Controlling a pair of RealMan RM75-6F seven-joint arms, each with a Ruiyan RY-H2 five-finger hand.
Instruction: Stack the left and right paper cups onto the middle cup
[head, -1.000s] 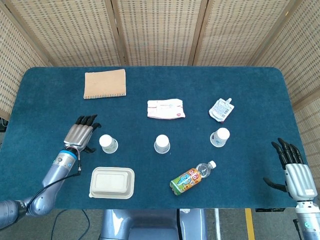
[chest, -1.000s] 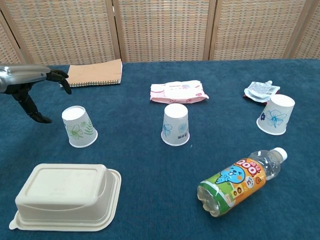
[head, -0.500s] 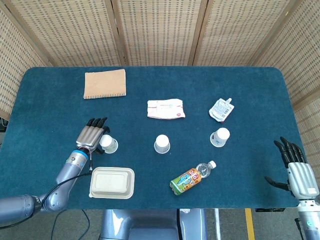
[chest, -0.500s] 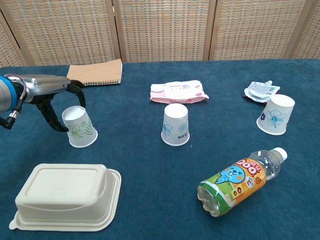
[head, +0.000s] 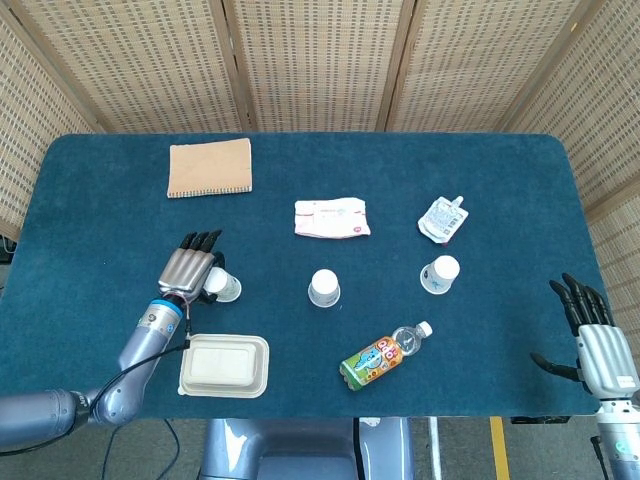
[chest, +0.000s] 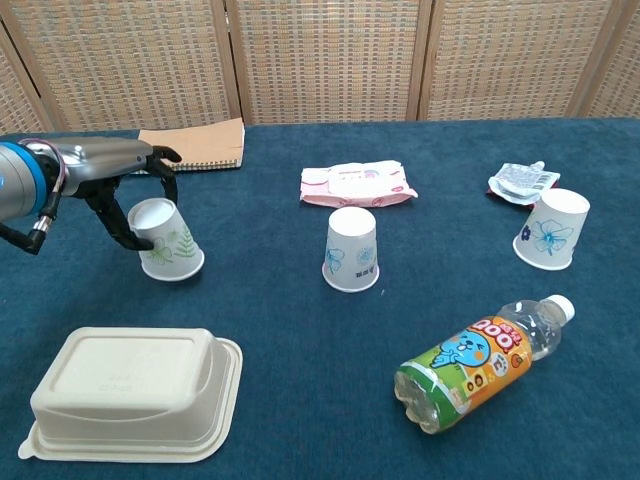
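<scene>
While I watched both views, the left white paper cup with the green leaf print (chest: 167, 240) stood mouth-down but tipped, its closed top leaning toward the tabletop's left edge and its long axis off vertical. It sat near the front-left of the blue tabletop (head: 300, 180), just behind the beige lidded takeaway box (chest: 130, 393). My left hand (chest: 122, 178) lay palm-down over it, a finger curled round the far side and thumb against the near side, grasping the cup. Half a second before, that cup had stood upright and the hand was only closing around it; since then it had slid slightly toward the middle. The middle white paper cup with blue print (chest: 352, 249) and the right white paper cup with a blue flower (chest: 550, 230) stood inverted, unmoved. My right hand (head: 590, 335) hung off the front-right corner, fingers spread, holding nothing.
</scene>
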